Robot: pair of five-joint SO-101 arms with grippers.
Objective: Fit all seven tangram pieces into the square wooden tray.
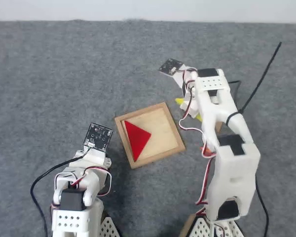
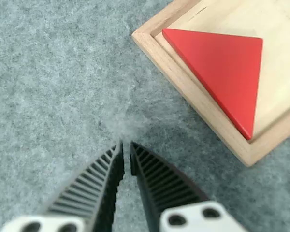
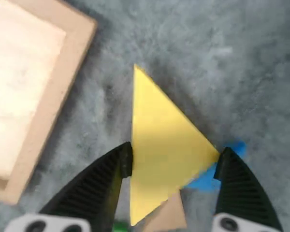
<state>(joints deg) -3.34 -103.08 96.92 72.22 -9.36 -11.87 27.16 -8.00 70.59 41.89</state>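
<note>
Closest in, my right gripper (image 3: 174, 157) stands jaws apart astride the yellow triangle (image 3: 159, 140), its long edge along one finger, the opposite corner at the other; whether they press it I cannot tell. A blue piece (image 3: 203, 180) and a tan piece (image 3: 166, 215) are part hidden beside it. From there the wooden tray (image 1: 163, 128) lies at 8 o'clock, holding the red triangle (image 1: 135, 137). My left gripper (image 2: 126, 147), jaws together and empty, sits beyond the tray's 8 o'clock side.
</note>
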